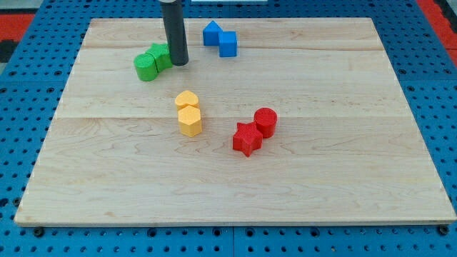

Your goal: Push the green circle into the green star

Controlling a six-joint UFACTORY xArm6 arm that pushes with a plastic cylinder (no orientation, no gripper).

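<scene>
The green circle point(146, 67) lies near the view's top left on the wooden board point(235, 178). The green star point(161, 55) sits right against it, up and to its right; the two touch. My tip point(178, 63) stands just right of the green star, close to or touching its right side. The dark rod rises from there out of the view's top.
A blue triangle and a blue cube point(228, 44) touch at the top centre. A yellow heart point(186, 99) and yellow hexagon point(189, 121) touch mid-board. A red star point(247, 138) and red circle point(265, 121) touch to their right.
</scene>
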